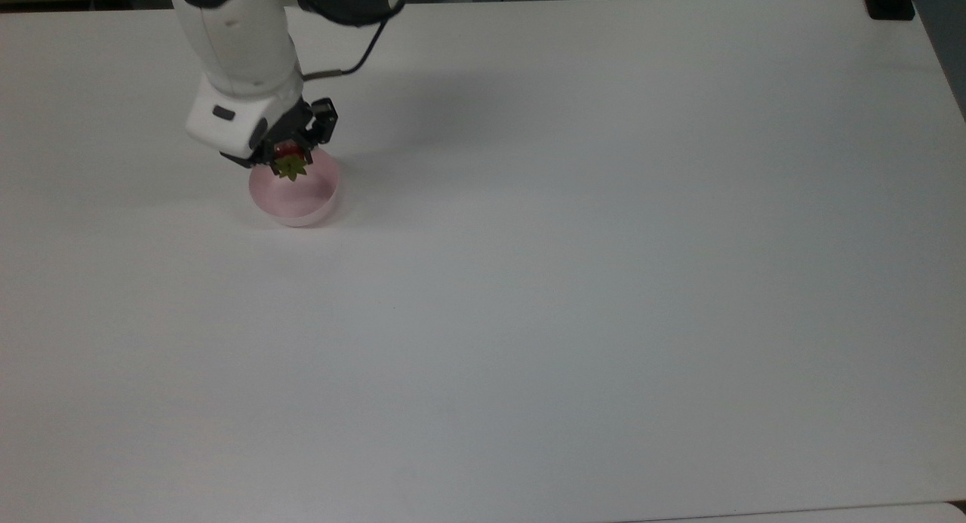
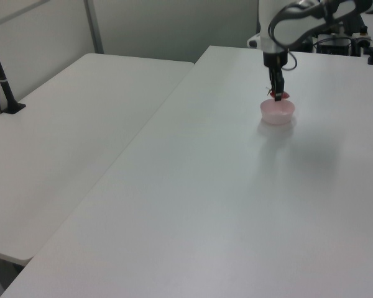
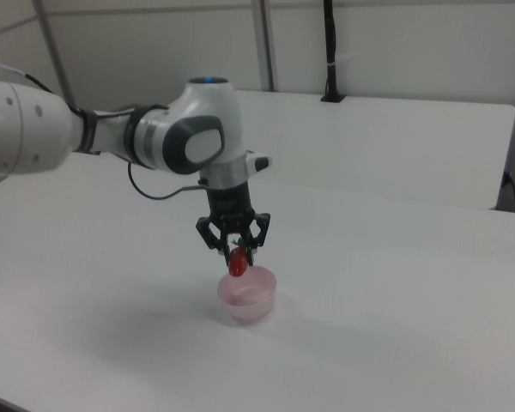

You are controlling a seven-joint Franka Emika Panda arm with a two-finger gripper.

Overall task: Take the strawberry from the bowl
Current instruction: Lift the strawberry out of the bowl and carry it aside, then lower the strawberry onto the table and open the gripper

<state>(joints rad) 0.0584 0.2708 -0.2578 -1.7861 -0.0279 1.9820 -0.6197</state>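
1. One Franka arm (image 3: pixel 176 142) reaches over a white table (image 1: pixel 573 281), with its gripper (image 3: pixel 237 256) pointing straight down above the bowl (image 3: pixel 248 294).
2. Jaw state: the fingers are closed on the strawberry (image 3: pixel 238 264), which hangs between them.
3. Strawberry position: in the right view it is clear of the bowl, suspended just above the rim with its red body downward. In the top view the strawberry (image 1: pixel 289 163) shows its green leafy cap toward the camera, over the bowl's far edge.
4. Bowl: pale pink, round, upright on the table, its inside showing bare pink in the top view (image 1: pixel 296 198). In the left view the bowl (image 2: pixel 277 112) sits directly below the gripper (image 2: pixel 277 93).
5. Cable: a dark cable (image 1: pixel 355 63) loops from the arm's wrist toward its upper links.
6. Surroundings: a second white table (image 2: pixel 62 143) stands on the left view's left, with a black post (image 2: pixel 0 71) on it.
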